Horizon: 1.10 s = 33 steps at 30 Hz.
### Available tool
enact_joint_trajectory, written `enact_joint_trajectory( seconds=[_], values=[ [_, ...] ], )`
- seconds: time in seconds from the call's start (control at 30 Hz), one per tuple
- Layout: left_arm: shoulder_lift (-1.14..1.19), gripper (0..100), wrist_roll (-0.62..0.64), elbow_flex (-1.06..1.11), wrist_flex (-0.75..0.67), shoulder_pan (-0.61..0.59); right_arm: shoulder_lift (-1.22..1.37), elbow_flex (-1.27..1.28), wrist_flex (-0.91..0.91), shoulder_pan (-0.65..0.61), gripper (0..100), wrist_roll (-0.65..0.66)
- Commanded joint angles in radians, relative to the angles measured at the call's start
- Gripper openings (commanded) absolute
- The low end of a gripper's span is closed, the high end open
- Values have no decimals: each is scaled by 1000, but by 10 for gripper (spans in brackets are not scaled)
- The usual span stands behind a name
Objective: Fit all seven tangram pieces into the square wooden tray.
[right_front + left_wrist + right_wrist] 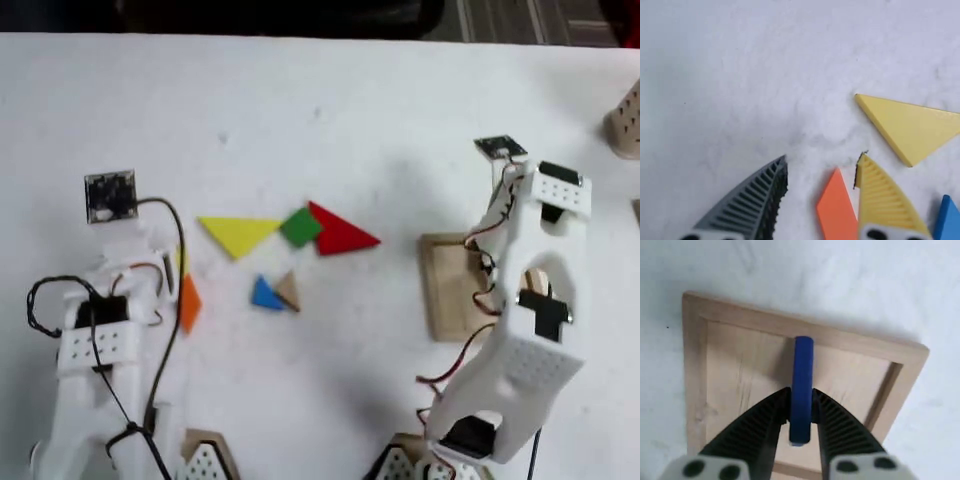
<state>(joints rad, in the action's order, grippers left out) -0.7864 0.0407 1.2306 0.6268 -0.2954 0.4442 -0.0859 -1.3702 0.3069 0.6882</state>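
- Gripping a dark blue flat piece (803, 360) on edge, the right gripper (800, 392) has its ribbed black fingers closed on the piece's two broad faces. The outline of the piece cannot be told from this edge-on view.
- The piece hangs over the recessed floor of the square wooden tray (695, 365), close to one inner wall. Whether it touches the floor is unclear.
- The left gripper (823, 157) stands open, low over the white table (300, 120). The tip of an orange flat piece (835, 210) lies between its fingers, and a yellow triangle (910, 127) is near.
- Out on the table, a green square (300, 227) and a red triangle (342, 233) sit close together. A small light-blue triangle (265, 294) lies against a tan wooden triangle (289, 290).
- These pieces look thin, stiff and light, with smooth faces, so one held by its faces may pivot or slip.
- A piece lying flat probably needs pinching across opposite edges near its middle, where it is widest.
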Motion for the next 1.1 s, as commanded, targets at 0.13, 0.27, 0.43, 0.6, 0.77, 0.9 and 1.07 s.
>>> enact_joint_trajectory(
  seconds=[0.13,0.27,0.43,0.6,0.77,0.9,1.07],
  values=[
    [1,248,-14,-17,-25,19,7,-247,-186,5,262,25],
    [1,248,-14,-17,-25,19,7,-341,-272,19,200,18],
    [1,248,-14,-17,-25,21,5,-422,-348,71,14,15],
    [1,246,-14,-17,-25,38,-30,-371,-348,154,19,-15],
    [-5,246,-15,2,-38,56,-104,-207,-329,186,17,14],
    [-5,246,-15,2,-43,54,-170,-14,-255,168,17,38],
    [-5,246,-15,2,-43,54,-266,252,-39,107,17,21]
  ],
)
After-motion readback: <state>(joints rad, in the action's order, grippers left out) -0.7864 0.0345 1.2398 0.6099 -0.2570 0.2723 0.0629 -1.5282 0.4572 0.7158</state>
